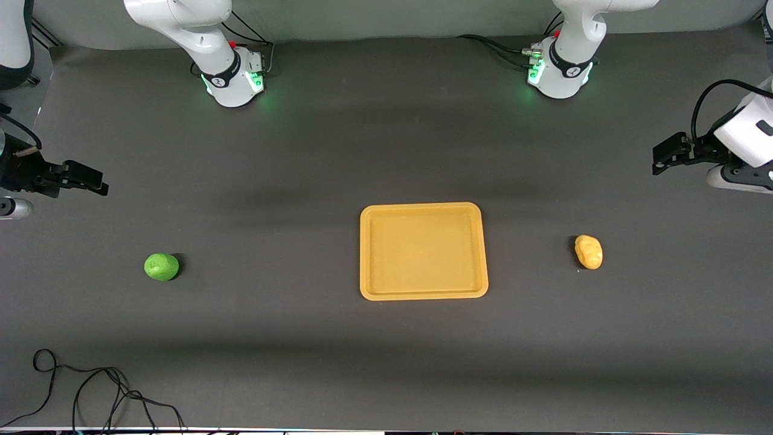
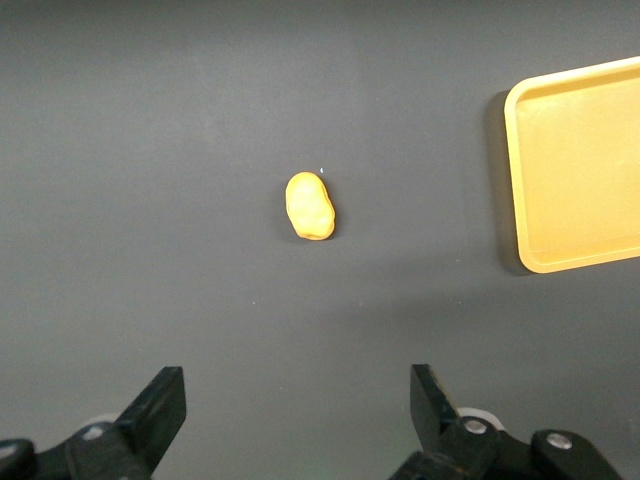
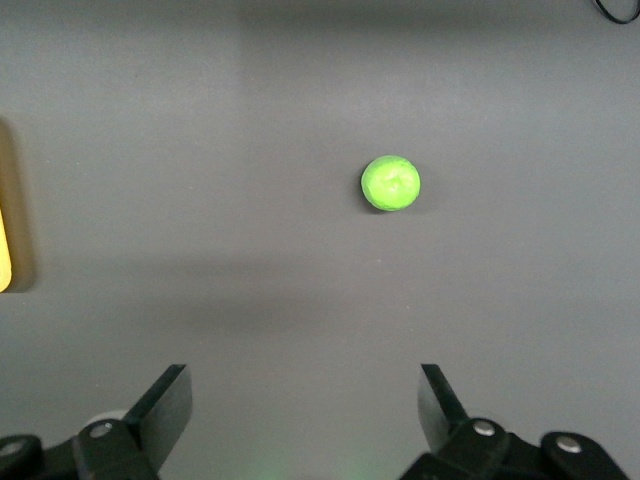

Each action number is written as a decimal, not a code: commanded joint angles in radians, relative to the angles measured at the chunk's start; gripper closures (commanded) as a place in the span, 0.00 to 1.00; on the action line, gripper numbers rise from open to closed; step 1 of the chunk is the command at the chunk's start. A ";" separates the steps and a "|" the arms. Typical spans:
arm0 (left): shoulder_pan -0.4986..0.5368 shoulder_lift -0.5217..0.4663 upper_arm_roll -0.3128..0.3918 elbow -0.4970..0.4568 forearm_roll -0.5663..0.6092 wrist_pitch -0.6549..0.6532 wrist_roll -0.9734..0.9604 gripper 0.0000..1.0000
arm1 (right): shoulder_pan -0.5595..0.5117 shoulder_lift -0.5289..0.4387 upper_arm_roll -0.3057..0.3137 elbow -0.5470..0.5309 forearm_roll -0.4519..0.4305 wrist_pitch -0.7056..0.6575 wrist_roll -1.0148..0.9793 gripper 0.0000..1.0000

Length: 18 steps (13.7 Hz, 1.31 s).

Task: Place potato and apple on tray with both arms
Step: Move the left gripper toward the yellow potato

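- The table (image 1: 386, 362) carried a dark mat, with the tray (image 1: 423, 290) at its middle, lying flat and bearing nothing.
- The left gripper (image 1: 664, 158) hung high over the left arm's end of the table, holding nothing; in its wrist view its fingers (image 2: 160, 405) were spread wide.
- The right gripper (image 1: 90, 180) hung likewise over the right arm's end, fingers (image 3: 165, 405) parted wide and holding nothing.
- The potato (image 1: 589, 251) lay on the mat toward the left arm's end, well apart from the tray.
- The apple (image 1: 162, 266) lay toward the right arm's end, farther from the tray than the potato, dimple upward.
- Judgement: neither pick had begun; the step in hand was the approach.
- Recommended: each gripper to be centred above its own item before descent; the left to close across the potato's narrow width, not its length.
- Recommended: the right to straddle the apple's widest girth and close gently, since a round fruit would likely roll if nudged off-centre.
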 commanded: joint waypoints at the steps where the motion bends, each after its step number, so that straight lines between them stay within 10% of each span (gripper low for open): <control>1: -0.011 0.002 0.010 0.012 -0.010 -0.009 0.014 0.00 | 0.017 -0.007 -0.015 0.010 -0.002 -0.015 0.013 0.00; 18: 0.013 0.065 0.013 -0.234 0.004 0.345 0.038 0.00 | 0.012 -0.002 -0.023 -0.003 0.015 -0.013 0.022 0.00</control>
